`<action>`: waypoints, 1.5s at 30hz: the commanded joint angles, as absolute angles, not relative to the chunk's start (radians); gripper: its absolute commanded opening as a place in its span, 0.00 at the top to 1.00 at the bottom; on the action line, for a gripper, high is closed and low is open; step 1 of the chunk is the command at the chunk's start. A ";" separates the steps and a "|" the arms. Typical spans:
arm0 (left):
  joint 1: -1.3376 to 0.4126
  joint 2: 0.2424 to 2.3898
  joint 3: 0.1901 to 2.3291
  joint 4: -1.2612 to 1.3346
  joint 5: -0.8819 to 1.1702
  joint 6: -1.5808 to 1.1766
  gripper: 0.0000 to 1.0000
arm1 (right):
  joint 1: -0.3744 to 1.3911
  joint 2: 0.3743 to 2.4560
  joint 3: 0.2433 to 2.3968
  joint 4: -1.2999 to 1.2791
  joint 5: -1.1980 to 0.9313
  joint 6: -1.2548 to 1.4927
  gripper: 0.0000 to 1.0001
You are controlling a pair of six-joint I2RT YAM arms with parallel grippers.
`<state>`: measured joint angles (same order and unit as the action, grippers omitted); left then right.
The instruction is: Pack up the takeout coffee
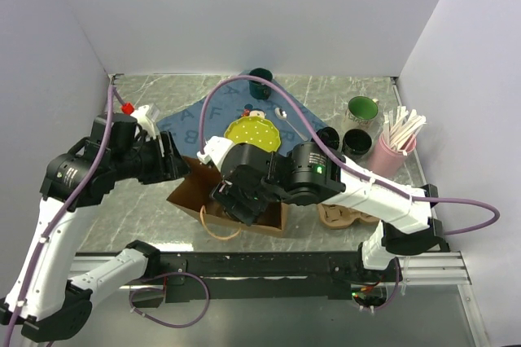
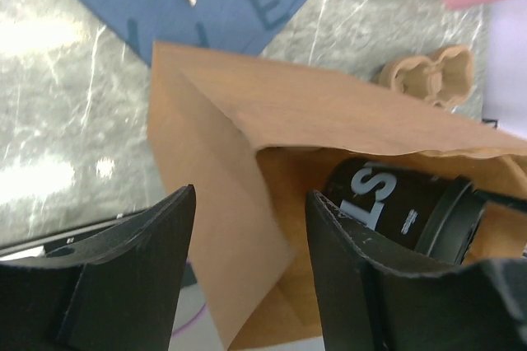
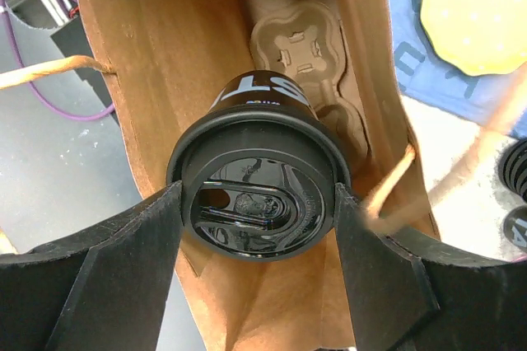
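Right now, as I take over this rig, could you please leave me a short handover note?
Left claw: open, astride the wall of the paper bag.
Right claw: shut on a takeout cup, held inside the bag above a pulp carrier.
Done: one cup is in the bag, not yet released.
Left: release it, then pack the other black cups beside the pink holder.
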<state>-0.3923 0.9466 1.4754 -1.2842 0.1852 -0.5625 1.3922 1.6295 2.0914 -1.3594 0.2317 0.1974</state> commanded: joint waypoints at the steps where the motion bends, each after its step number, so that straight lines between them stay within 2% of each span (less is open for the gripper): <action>1: -0.394 0.923 1.520 -1.376 0.167 -0.564 0.38 | 1.399 1.641 2.105 -1.509 0.250 0.235 0.55; 8: -0.394 0.945 1.477 -1.322 0.163 -0.494 0.49 | 1.408 1.626 2.056 -1.496 0.255 0.255 0.55; 11: -0.394 0.950 1.514 -1.280 0.179 -0.443 0.67 | 1.410 1.631 2.068 -1.525 0.287 0.270 0.56; 12: -0.394 0.943 1.517 -1.240 0.192 -0.440 0.78 | 1.410 1.632 2.077 -1.531 0.314 0.275 0.56; 15: -0.394 0.916 1.493 -1.137 0.247 -0.469 0.99 | 1.408 1.618 2.071 -1.554 0.371 0.304 0.56; 21: -0.394 0.836 1.365 -0.867 0.383 -0.578 0.99 | 1.381 1.563 2.054 -1.569 0.518 0.348 0.56; 29: -0.394 0.782 1.296 -0.611 0.356 -0.493 0.99 | 1.327 1.543 2.060 -1.569 0.659 0.322 0.55; 35: -0.396 0.753 1.226 -0.562 0.388 -0.506 0.99 | 1.298 1.545 2.082 -1.562 0.663 0.308 0.55; 39: -0.394 0.707 1.140 -0.634 0.332 -0.511 0.99 | 1.304 1.511 1.944 -1.482 0.577 0.296 0.55; 40: -0.394 0.704 1.143 -0.668 0.309 -0.508 0.98 | 1.305 1.499 1.919 -1.462 0.530 0.293 0.55; 41: -0.394 0.707 1.152 -0.704 0.243 -0.512 0.87 | 1.308 1.473 1.890 -1.432 0.506 0.281 0.55; 42: -0.394 0.710 1.175 -0.747 0.218 -0.508 0.81 | 1.312 1.460 1.837 -1.380 0.486 0.276 0.55; 44: -0.394 0.721 1.195 -0.846 0.143 -0.521 0.68 | 1.321 1.427 1.789 -1.324 0.427 0.252 0.55; 45: -0.394 0.727 1.219 -0.873 0.132 -0.520 0.66 | 1.327 1.421 1.754 -1.287 0.411 0.244 0.55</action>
